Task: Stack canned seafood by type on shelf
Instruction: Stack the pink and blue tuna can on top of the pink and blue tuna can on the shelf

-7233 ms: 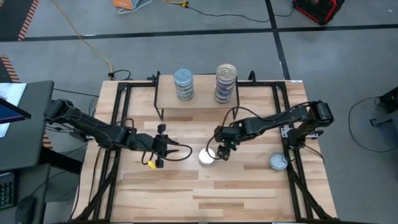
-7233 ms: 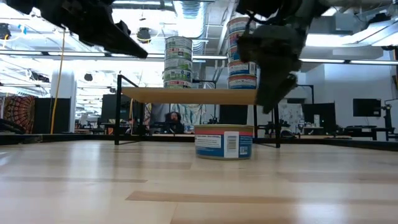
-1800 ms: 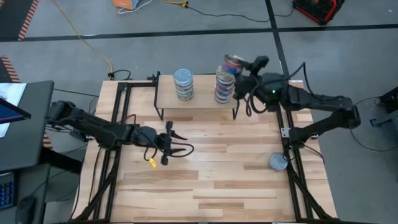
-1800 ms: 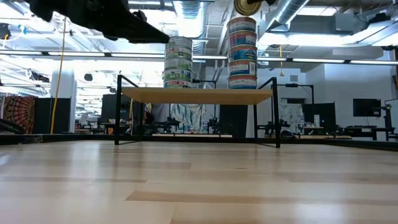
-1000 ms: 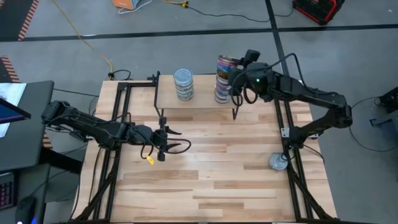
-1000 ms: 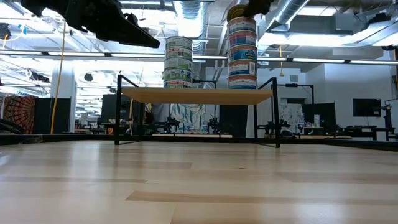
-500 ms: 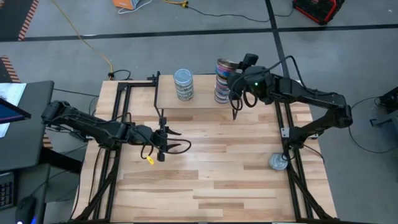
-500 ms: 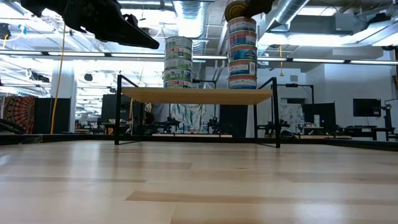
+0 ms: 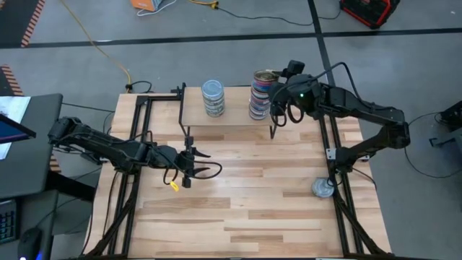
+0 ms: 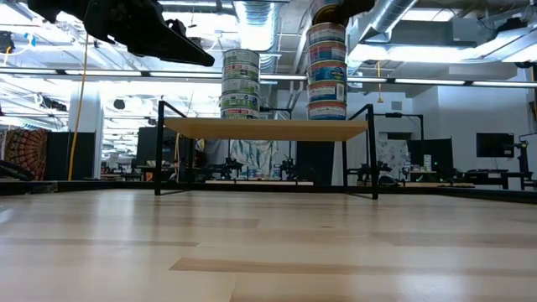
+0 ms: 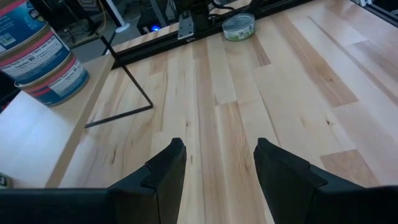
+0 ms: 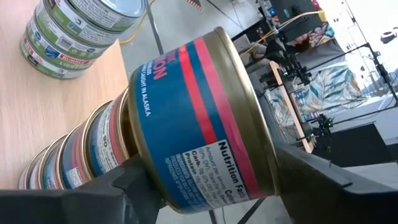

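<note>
Blue-and-red tin is clamped between the right gripper's fingers, held at the top of the right-hand stack on the shelf. From the wrist view it sits right over the stack's top tin, rims roughly lined up; can't tell if it's actually touching down yet.

Second stack, the green-label tins, stands further left on the same shelf, well apart. One loose tin remains on the table, near the right edge, beside the arm's frame.

Left gripper hovers over the table's left-middle, fingers spread apart, holding nothing.

Risks as I read it:
- Right stack is tall and narrow. Any sideways offset on release and the tin lands on a rim, slides off, maybe takes the column with it.
- Letting go before it's seated means a drop onto the stack, with the same result.
- Fingers straddle the tin close to the one below. Opening or pulling away at an angle could clip the stack.
- Shelf is on thin legs; pressing down too hard may rock it and disturb both stacks.
</note>
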Motion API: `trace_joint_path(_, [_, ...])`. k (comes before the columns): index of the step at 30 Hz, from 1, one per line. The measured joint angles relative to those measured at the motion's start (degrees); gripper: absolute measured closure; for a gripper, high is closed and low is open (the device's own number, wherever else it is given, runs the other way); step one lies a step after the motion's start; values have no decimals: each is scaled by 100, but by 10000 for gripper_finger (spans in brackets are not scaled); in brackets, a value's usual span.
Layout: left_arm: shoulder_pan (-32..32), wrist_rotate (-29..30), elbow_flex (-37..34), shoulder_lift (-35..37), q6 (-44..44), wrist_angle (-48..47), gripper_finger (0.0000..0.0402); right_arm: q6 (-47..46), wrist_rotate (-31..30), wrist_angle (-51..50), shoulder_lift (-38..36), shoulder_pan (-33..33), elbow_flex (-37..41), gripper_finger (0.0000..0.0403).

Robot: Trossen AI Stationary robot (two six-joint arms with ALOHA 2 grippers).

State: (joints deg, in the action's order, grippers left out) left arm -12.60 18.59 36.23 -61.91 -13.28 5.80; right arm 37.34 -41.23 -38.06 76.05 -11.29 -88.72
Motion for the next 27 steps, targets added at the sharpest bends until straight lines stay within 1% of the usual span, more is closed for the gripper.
trace_joint_path(15, [0,-4,0,0,46,4,219,174,50,-104,0,-28,-14,98])
trace_joint_path(19, [0,-4,0,0,45,16,219,166,107,-299,33,-88,-196,98])
trace_joint_path(24, [0,-4,2,0,42,80,219,-46,505,-537,72,-190,-496,98])
trace_joint_path(27, [0,-2,2,0,24,99,219,-87,564,-732,102,-241,-560,98])
